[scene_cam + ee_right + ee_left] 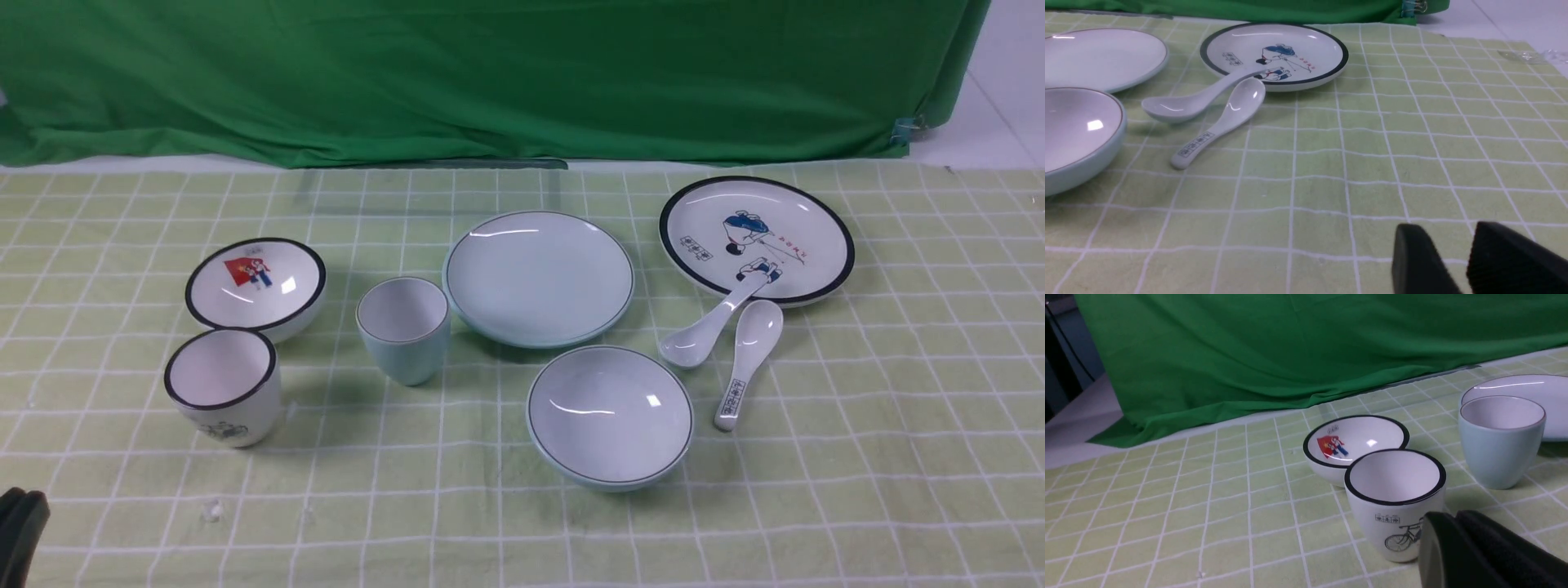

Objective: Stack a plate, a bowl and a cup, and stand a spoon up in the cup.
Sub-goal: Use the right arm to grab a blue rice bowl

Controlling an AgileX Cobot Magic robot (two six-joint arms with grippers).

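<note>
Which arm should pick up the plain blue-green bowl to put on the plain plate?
Right, likely. The bowl lies right of centre and shows near in the right wrist view; the left fingers sit far left by the black-rimmed cup.

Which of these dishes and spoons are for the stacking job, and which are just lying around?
For the job: blue-green plate, blue-green bowl, blue-green cup, plain spoon.

Just lying about: cartoon plate, black-rimmed bowl, black-rimmed cup, printed-handle spoon.
</note>
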